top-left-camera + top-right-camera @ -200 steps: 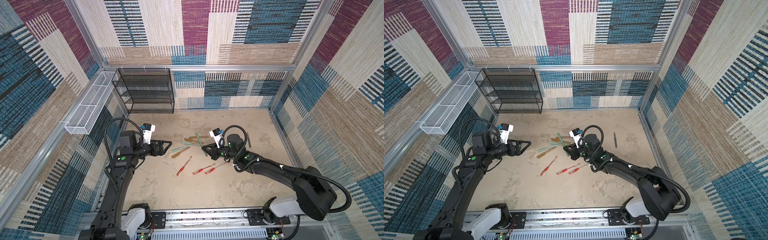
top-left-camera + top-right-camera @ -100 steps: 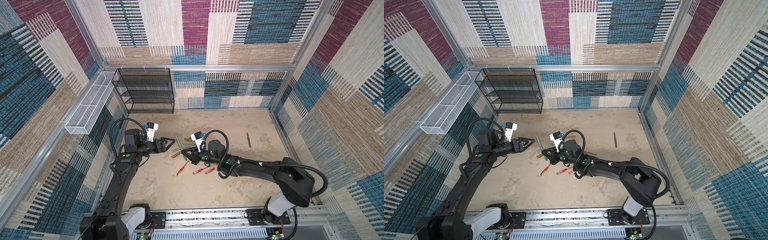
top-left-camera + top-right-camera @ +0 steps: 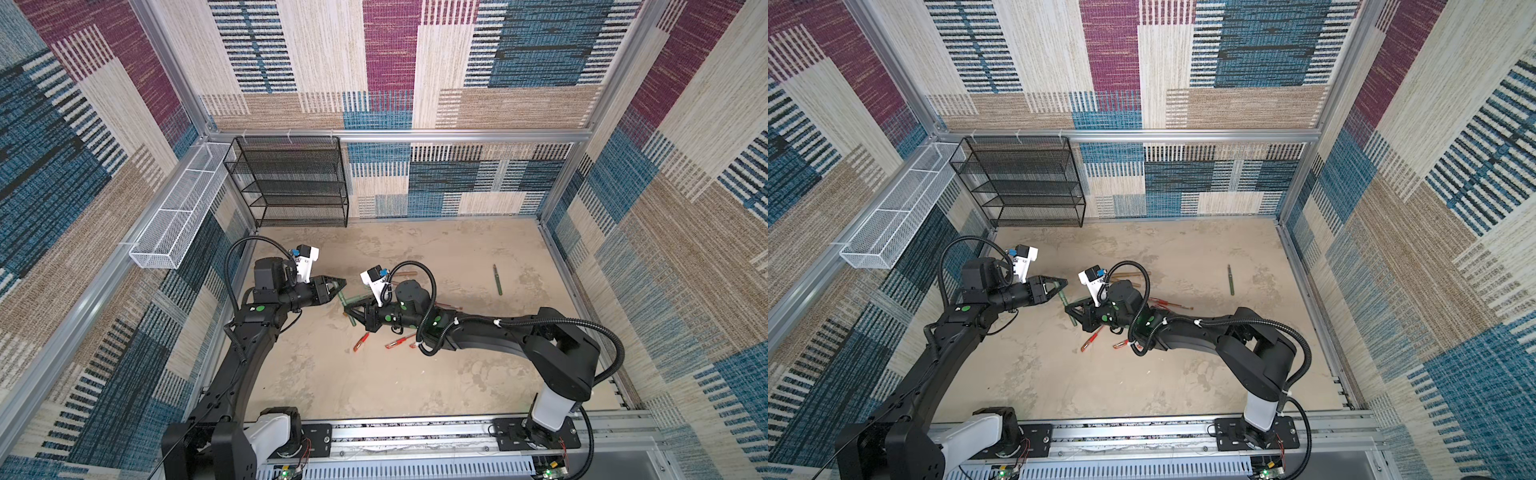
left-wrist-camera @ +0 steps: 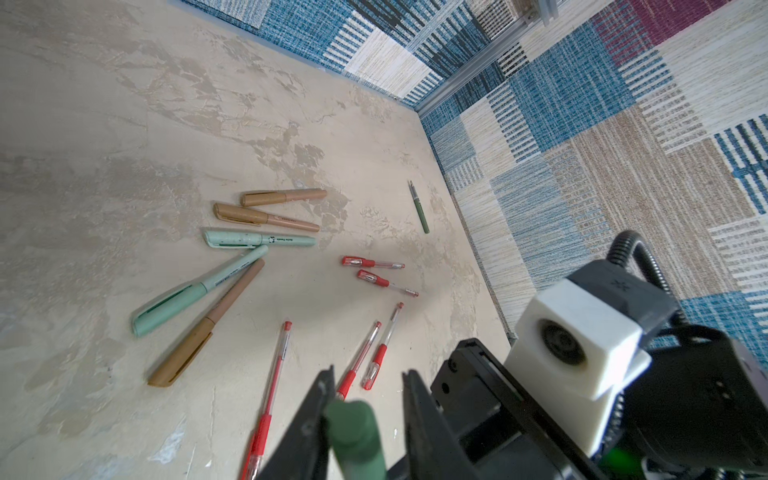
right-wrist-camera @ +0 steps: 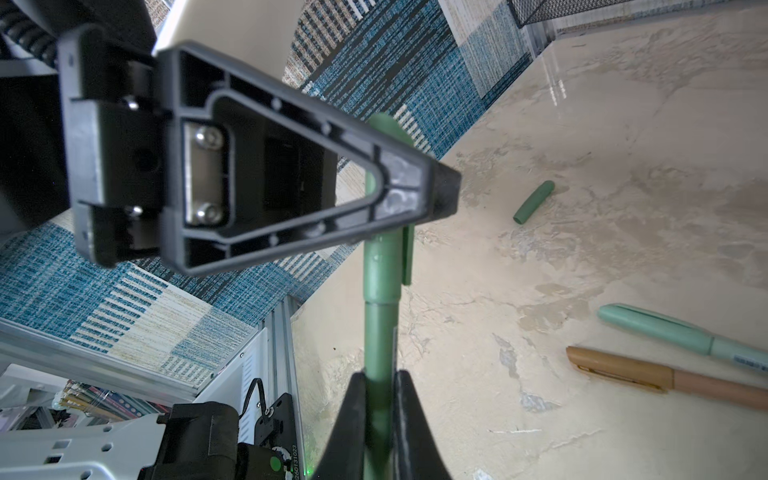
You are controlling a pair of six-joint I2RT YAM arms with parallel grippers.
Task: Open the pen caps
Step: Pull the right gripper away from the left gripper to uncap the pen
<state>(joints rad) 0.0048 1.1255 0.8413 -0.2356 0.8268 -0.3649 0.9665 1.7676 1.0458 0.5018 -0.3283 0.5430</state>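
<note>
Left side, mid-depth: the left gripper [image 3: 335, 285] reaches in toward centre, its jaws set either side of the dark green cap [image 4: 351, 419]. In the left wrist view one finger [image 4: 311, 419] touches the cap and a gap shows on the other side. The jaws are around it but not clenched.

Just right of that, the dark green pen [image 5: 380, 332] is held clear of the table [image 3: 374, 395], cap end toward the left gripper. The right gripper [image 5: 379, 376] is clamped on the barrel below the cap seam. The seam looks closed, so this cap is not off.

Centre, partly under the right arm in both top views, are the pens not yet handled:
- two mint pens [image 4: 257, 240]
- three brown pens [image 4: 266, 217]
- five red pens [image 4: 372, 262]

All ten look capped in the left wrist view.

Far right, well apart from the rest, lies a bare green barrel [image 3: 496, 279] with its tip exposed. Its likely mate, a loose green cap [image 5: 534, 202], lies alone on the table. I cannot place it in the top views.

My reading is one pen opened, a second gripped and ready to pull, and ten untouched. The task is at an early stage.
</note>
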